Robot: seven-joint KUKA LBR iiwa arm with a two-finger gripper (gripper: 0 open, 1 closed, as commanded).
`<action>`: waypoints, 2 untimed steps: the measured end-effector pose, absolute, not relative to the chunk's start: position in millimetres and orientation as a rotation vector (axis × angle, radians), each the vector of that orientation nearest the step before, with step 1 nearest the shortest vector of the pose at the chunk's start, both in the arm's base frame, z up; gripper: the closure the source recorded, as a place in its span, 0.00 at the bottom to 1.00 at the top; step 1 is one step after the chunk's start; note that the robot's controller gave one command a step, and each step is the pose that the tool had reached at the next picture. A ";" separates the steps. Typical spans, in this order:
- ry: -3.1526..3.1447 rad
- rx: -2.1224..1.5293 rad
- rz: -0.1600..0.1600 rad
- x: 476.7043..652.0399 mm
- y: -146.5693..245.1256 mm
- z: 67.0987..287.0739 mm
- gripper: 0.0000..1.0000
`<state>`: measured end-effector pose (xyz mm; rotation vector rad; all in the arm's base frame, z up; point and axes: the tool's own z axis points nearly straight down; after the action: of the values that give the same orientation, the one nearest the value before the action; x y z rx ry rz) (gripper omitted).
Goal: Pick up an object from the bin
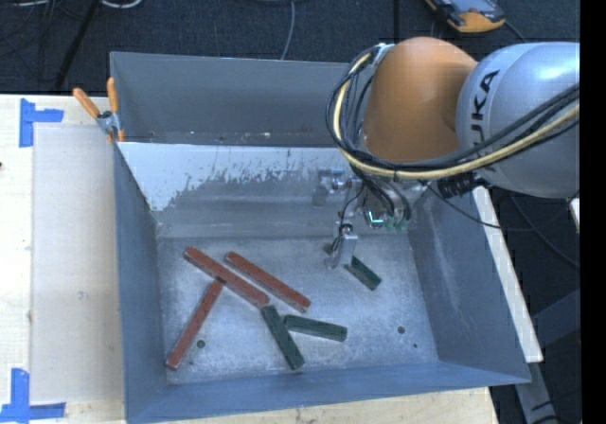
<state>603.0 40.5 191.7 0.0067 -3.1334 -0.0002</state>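
Observation:
My gripper (338,253) hangs low over the right middle of the bin floor, below the orange wrist cover. One metal finger shows, with its tip beside the left end of a short dark green block (364,273). That block lies flat on the floor just right of the fingertip. Nothing shows between the fingers. A long brown-red stick (267,281) lies diagonally a little to the left of the gripper.
Two more brown-red sticks (225,276) (194,325) lie at the left of the floor. Two dark green bars (314,327) (282,337) lie near the front middle. The arm and its cables cover the bin's back right corner.

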 end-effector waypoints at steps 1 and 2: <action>-3.141 0.005 -0.001 604.5 40.3 196.5 0.00; -3.145 0.126 0.000 596.7 40.9 171.7 0.00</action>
<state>596.7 40.9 171.7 0.1260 -3.1449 0.0002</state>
